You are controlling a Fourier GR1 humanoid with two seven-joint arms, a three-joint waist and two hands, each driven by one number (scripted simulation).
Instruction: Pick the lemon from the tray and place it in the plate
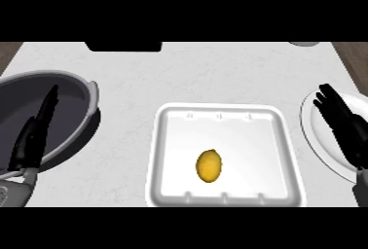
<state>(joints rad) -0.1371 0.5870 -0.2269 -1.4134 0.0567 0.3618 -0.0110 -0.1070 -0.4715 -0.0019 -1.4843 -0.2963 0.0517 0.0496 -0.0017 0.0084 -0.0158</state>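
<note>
The lemon lies untouched in the white tray, mid-counter.
It sits toward the tray's near wall, and the right robot hand is well apart from it, hovering off to the right over the plate, fingers straight and held close together. Far left, the left robot hand hangs over the grey pot, fingers straight too, holding nothing.

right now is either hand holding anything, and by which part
Nothing is held. The yellow lemon lies in the white rectangular tray; the left hand is open over the grey round bowl, the right hand open over the white round plate.
</note>
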